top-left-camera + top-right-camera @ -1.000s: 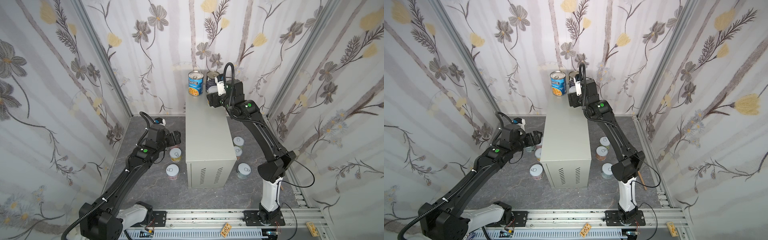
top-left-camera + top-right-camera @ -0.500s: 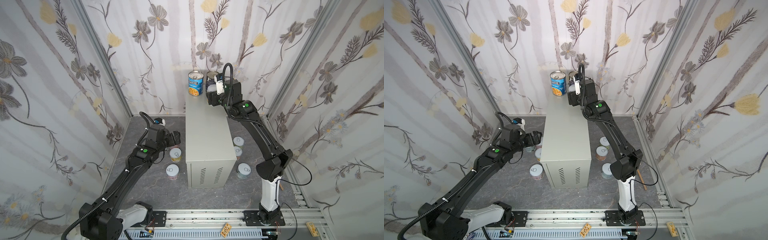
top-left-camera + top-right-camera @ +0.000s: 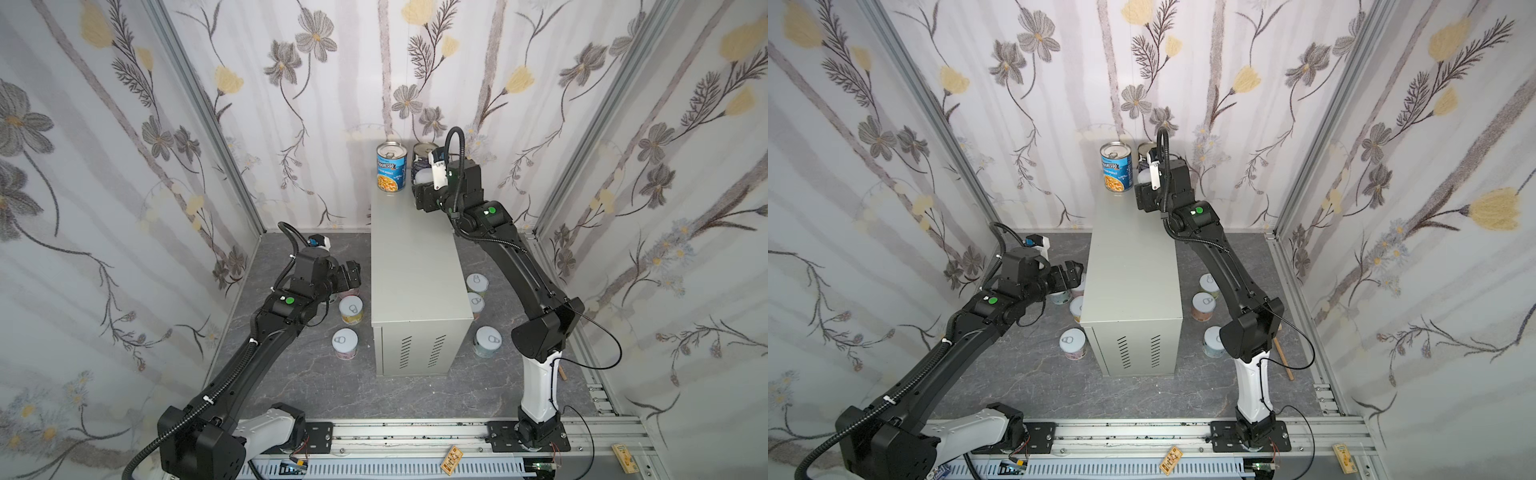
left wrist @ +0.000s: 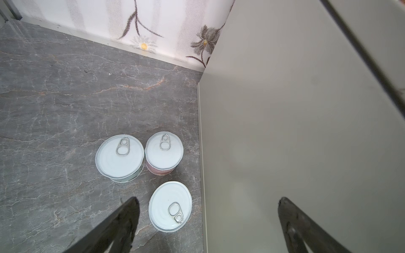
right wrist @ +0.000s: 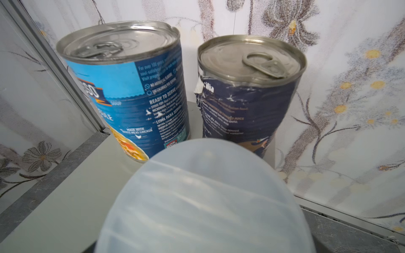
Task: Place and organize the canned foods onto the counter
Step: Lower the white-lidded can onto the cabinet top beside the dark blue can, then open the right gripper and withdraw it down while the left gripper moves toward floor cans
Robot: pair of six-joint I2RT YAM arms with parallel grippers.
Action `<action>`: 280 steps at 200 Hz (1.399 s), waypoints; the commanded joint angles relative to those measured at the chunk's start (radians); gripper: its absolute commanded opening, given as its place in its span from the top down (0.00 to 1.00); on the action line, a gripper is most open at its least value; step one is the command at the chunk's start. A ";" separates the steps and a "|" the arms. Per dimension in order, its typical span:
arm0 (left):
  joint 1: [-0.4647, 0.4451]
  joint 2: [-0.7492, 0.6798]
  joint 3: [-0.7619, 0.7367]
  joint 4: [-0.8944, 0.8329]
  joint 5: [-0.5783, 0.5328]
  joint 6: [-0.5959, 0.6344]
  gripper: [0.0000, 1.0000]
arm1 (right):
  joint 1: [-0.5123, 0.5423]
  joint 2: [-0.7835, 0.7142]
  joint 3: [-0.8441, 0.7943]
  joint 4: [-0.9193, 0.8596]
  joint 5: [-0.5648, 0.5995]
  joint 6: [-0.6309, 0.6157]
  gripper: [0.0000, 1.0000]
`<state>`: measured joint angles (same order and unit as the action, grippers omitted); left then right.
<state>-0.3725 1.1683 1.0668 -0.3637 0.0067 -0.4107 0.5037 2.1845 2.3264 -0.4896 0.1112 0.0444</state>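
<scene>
**Entry 1, right gripper (image 3: 423, 190).** It is at the far end of the counter (image 3: 415, 266), around a short white-lidded can (image 5: 203, 197). The lid fills the wrist view and hides the jaws. We cannot tell whether they clamp the can or stand free of it, nor whether its base is down.

**Entry 2, just beyond.** The blue Progresso can (image 3: 391, 168) and the navy can (image 5: 249, 98) stand upright side by side on the counter at the back wall. The short can sits in front of the navy one.

**Entry 3, left gripper (image 4: 208, 198).** Its jaws are wide apart and empty. It hangs over three floor cans (image 4: 164, 153) just beside the counter's side wall.

**Entry 4, floor (image 4: 65, 98).** We list a front can (image 3: 345, 343) on the same side and three right-side cans (image 3: 488, 340).

**Handling note.** We judge the step in hand to be setting the short can down in front of the tall pair.
- Seat its base flat before the jaws part.
- Keep it clear of both tall cans so neither is nudged.
- Open only enough to free it.
- Draw away from the row without dragging the lid.
</scene>
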 commanded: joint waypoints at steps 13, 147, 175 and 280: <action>0.001 -0.003 0.002 0.006 -0.010 0.004 0.00 | -0.002 -0.002 0.007 0.039 -0.008 -0.006 0.19; 0.008 -0.015 -0.004 0.013 -0.086 -0.002 0.00 | 0.003 -0.024 0.005 0.080 -0.052 0.011 0.10; 0.012 -0.024 -0.005 0.014 -0.108 -0.008 0.00 | 0.012 -0.051 0.002 0.067 -0.042 -0.006 0.06; 0.018 -0.024 0.000 0.023 -0.136 -0.033 0.00 | 0.032 -0.355 -0.415 0.183 -0.047 0.005 0.01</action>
<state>-0.3580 1.1488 1.0603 -0.3695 -0.1051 -0.4236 0.5346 1.8790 1.9697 -0.3992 0.0761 0.0441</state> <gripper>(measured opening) 0.997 0.993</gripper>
